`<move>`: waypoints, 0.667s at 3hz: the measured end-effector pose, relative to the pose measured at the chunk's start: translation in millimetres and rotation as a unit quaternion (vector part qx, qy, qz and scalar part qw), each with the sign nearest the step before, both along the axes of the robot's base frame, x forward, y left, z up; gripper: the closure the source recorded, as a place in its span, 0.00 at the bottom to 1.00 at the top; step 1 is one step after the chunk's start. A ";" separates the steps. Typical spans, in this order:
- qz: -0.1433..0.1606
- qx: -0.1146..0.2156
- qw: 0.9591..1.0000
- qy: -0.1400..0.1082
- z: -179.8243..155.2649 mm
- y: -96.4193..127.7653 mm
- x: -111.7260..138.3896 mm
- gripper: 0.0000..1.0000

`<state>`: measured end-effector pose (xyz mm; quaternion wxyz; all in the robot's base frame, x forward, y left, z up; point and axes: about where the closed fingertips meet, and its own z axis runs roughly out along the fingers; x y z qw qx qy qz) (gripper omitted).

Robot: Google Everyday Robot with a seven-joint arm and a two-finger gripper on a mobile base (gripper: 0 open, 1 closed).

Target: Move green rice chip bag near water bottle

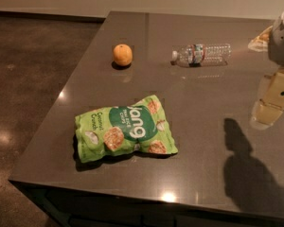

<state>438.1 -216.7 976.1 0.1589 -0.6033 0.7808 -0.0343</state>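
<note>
Three things are sitting apart from one another on the dark, glossy table [199, 126], which is reflecting small spots of light along its near edge.

Closest to the camera, the green rice chip bag [125, 129] is lying flat on the left half of the top, a little back from the front edge. Its printed face is pointing up, its dark oval and white lettering are turned sideways, and pictures of round brown chips are showing round the oval. It is lying well apart from the other things.

To the right, at about the same depth, a dark shadow [241, 164] is falling across the tabletop. Above it, at the right edge of the view, the gripper [267, 110] is hanging over the table, cream-coloured, angled down and to the left and partly cut off by the frame. It is fully open and is not gripping anything.

Farther back, a round orange fruit [122, 55] is resting near the table's left edge. Level with it and off to its right, the water bottle [201, 54] is lying on its side, its white cap pointing left toward the fruit and its coloured label band circling its middle.

Beyond the bottle, a pale yellowish object [259, 39] is peeking out at the right edge, too hidden to name.
</note>
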 end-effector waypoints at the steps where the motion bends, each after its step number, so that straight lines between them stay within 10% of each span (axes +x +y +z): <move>1: 0.003 -0.001 1.000 0.001 -2.0 4.5 0.3 0.00; 2: 0.024 -0.009 1.000 0.009 -15.1 33.0 2.2 0.00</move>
